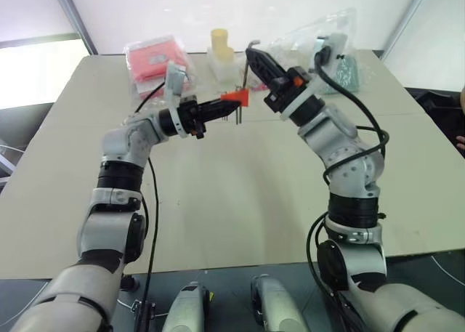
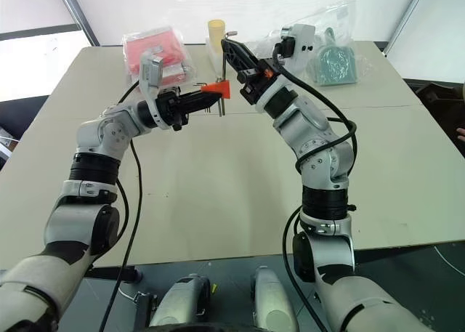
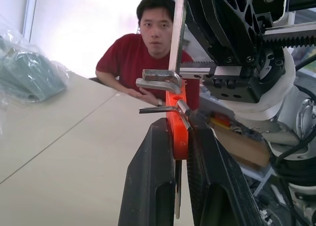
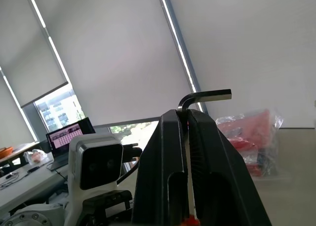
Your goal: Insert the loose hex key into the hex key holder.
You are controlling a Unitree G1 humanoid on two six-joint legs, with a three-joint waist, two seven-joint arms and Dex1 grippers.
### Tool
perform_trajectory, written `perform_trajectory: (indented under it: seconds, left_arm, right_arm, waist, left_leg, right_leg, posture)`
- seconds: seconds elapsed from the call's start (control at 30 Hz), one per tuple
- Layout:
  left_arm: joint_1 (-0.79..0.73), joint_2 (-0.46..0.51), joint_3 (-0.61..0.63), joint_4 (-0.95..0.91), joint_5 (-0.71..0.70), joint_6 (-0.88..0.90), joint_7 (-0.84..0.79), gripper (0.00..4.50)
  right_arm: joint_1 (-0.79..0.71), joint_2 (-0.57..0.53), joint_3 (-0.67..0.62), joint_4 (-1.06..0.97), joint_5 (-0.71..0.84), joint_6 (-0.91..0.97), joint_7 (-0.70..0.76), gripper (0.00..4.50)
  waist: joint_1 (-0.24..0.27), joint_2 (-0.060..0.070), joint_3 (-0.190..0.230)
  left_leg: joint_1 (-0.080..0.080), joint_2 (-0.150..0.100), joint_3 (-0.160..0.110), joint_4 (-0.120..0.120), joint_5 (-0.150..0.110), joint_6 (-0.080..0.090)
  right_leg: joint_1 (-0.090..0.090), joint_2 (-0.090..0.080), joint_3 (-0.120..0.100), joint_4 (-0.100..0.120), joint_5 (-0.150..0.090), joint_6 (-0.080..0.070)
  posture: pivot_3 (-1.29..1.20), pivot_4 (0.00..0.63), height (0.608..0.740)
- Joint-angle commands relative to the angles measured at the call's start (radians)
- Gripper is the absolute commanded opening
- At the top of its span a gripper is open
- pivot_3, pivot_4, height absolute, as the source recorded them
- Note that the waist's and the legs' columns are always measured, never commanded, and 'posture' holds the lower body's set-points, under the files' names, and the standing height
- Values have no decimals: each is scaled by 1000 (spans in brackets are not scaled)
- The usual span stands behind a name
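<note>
Smooth orange plastic hex key holder (image 3: 177, 132), dull grey metal loose hex key (image 4: 205, 96), matt beige table (image 1: 240, 194).

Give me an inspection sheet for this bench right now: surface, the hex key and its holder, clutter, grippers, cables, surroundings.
Surface: beige table, bare across the near half.
Job's things: orange hex key holder held above the table, thin keys sticking out of it; loose hex key held upright beside it, bent end on top, not yet inserted.
Clutter: red packets in a clear bag, a yellow cylinder and a teal item in a bag, all along the far edge.
Grippers: left gripper shut on the holder; right gripper shut on the loose key.
Cables: black cables looped along both arms.
Surroundings: a person in a red shirt at the table's right side; window blinds behind.
</note>
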Motion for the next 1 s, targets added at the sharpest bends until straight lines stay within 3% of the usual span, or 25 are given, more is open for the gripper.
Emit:
perform_trajectory:
  seconds: [0.03,0.43,0.67,1.0]
  left_arm:
    - [-11,17,13,-66,-18,1,-16,0]
    - [-1,26,7,-86,-8,-5,-10,0]
    - [36,43,-46,-51,76,-112,-40,0]
    - [-5,17,-14,3,80,-200,-26,0]
  right_arm:
    - [-13,-20,-14,10,-8,-23,2,49]
    - [-14,-23,-4,16,-2,-30,6,49]
    - [-34,-26,-21,11,12,-26,-5,49]
    - [-27,-26,-35,-29,89,32,-29,49]
  waist:
    - [-1,0,0]
    - [0,0,0]
    - [0,0,0]
    - [1,0,0]
  left_leg:
    - [0,0,0,0,0,0]
    - [0,0,0,0,0,0]
    - [0,0,0,0,0,0]
    - [0,1,0,0,0,0]
  right_leg:
    - [0,0,0,0,0,0]
    - [0,0,0,0,0,0]
    - [0,0,0,0,0,0]
    - [0,0,0,0,0,0]
  posture:
    - [0,150,739]
    - [0,150,739]
    - [0,150,739]
    - [0,150,739]
